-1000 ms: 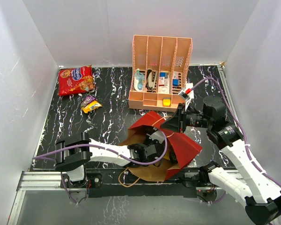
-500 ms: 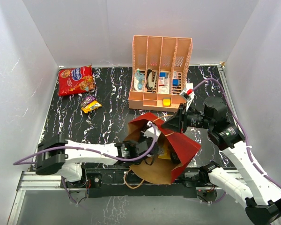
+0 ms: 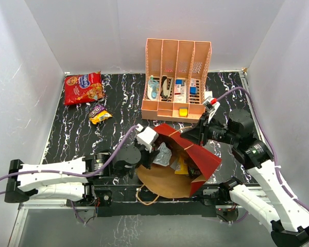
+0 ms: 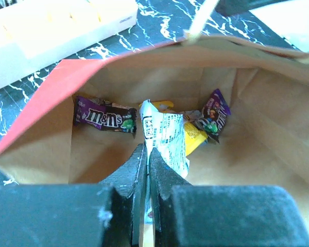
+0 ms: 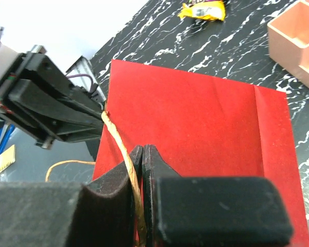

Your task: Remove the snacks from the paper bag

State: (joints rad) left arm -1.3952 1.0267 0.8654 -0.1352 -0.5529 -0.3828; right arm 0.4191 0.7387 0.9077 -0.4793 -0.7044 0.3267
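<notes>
- The paper bag [image 3: 208,159] lies tipped over at 5 o'clock on the black marbled table [image 3: 118,128]. Its mouth opens toward 9 o'clock and its kraft lining is showing.
- The left gripper [image 4: 147,152] is at the bag's mouth, clenched on a crinkled silver packet [image 4: 167,136] that stands up from between its fingers.
- Deeper in the bag lie three more snacks. An M&M's packet [image 4: 105,117] is at 10 o'clock of the silver one, a yellow packet [image 4: 194,139] touches it at 3 o'clock, and a purple packet [image 4: 215,112] is at 2 o'clock.
- The right gripper [image 5: 142,149] is pinched tight on the twine handle [image 5: 117,138] above the bag's red side.
- Out of the bag, a red cookie bag [image 3: 83,87] rests at 10 o'clock on the table. A small yellow packet [image 3: 100,114] lies near it, at its 5 o'clock.
- A peach rack [image 3: 177,56] stands at 12 o'clock.
</notes>
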